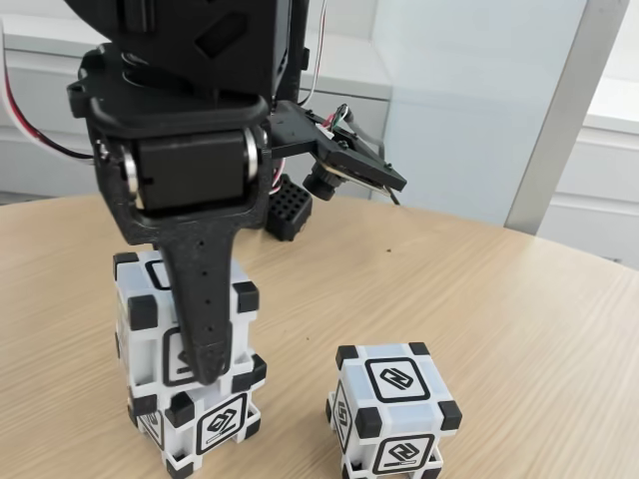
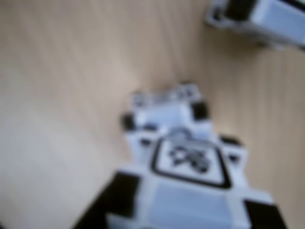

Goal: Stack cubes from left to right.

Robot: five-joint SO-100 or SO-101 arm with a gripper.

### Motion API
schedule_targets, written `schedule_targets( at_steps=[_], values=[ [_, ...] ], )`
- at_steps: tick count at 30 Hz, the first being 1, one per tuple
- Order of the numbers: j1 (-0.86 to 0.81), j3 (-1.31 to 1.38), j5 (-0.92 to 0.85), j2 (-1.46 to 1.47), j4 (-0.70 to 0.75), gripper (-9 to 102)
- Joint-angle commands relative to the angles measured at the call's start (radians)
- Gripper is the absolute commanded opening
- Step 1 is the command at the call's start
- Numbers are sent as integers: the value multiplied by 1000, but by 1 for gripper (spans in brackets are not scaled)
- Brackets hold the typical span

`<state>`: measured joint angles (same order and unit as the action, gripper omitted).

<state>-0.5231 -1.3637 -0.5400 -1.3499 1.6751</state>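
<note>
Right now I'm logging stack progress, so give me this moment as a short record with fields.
stack: upper cube sits on lower cube, at left in the fixed view
loose cube: third cube alone on the table, to the right, apart from the stack
gripper: gripper down at the upper cube's front; grip state unclear
background: black perforated block behind the arm
wrist view: blurred

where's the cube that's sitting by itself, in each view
Fixed view: the lone cube stands on the table at lower right, apart from the two-cube stack.
Wrist view: blurred, the lone cube is cut off at the top right corner.
Shared landmark: the stack, at lower left in the fixed view and at bottom centre in the wrist view.
</note>
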Motion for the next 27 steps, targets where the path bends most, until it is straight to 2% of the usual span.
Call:
schedule_targets(
  at_steps=[1,16,27],
  values=[
    [-3,17,-12,-20,32,18],
    [-11,15,-2,-18,28,18],
    [-11,18,-2,-18,28,33]
  ],
)
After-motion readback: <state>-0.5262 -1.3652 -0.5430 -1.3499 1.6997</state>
